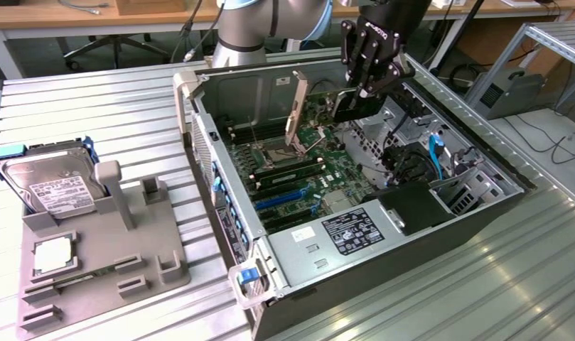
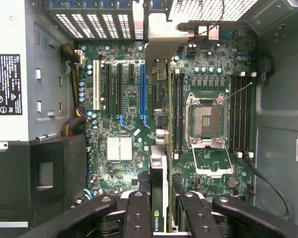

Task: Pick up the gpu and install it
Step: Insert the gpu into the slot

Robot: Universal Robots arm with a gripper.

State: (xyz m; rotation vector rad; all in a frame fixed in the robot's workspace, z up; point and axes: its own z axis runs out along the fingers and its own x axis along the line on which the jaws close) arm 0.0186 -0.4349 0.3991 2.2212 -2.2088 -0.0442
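**Item 1, gpu** [image 2: 159,171]: black card, held edge-on above the motherboard [image 2: 124,124] (mobo), inside the open case [image 1: 411,284]. We judge it not yet seated. Its beige bracket [image 1: 296,103] stands upright over the mobo edge nearest the vented case wall.

**Item 2, gripper** [image 2: 162,198]: clamped on the gpu, one finger [image 2: 138,213] on each face of the card.

**Item 3, blue slot** [image 2: 142,89]: long, on the mobo, just beside the card's line. We can't tell if it's the target.

**Item 4, CPU socket** [image 2: 205,119]: open, on the mobo, on the card's other side.

**Item 5, hard drive** [image 1: 50,186]: well apart from the mobo, outside the case.

**Handling note:** we'd keep the card square to the mobo, w/ its edge connector over the slot and its bracket at the vented wall. Press straight down, no twist. Approx. alignment risks bent contacts.
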